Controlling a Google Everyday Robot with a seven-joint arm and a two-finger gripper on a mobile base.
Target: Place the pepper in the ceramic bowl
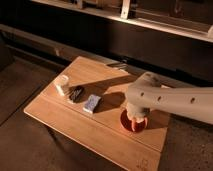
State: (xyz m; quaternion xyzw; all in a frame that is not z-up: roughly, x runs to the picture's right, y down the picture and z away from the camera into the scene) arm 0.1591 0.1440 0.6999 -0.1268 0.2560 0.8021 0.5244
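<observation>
Arm [170, 97] came in from 3 o'clock, its end bent down over the ceramic bowl [124, 121]. Gripper [135, 118] sat well above the level of the bowl's mouth, mostly covered by the wrist housing. Fingers were closed tight; whether anything was held between them couldn't be told. Pepper wasn't visible, and the bowl's inside was hidden under the wrist.

The bowl stood on the counter [100, 132], about 4 o'clock from the counter's middle, near the right end. Blue-white block [92, 102] lay flat at 9 o'clock from the bowl, well apart. Small dark object [76, 93] lay just beside the block at its 10 o'clock. White cup [62, 85] stood near that, further toward 10 o'clock, close to the counter's left edge.
</observation>
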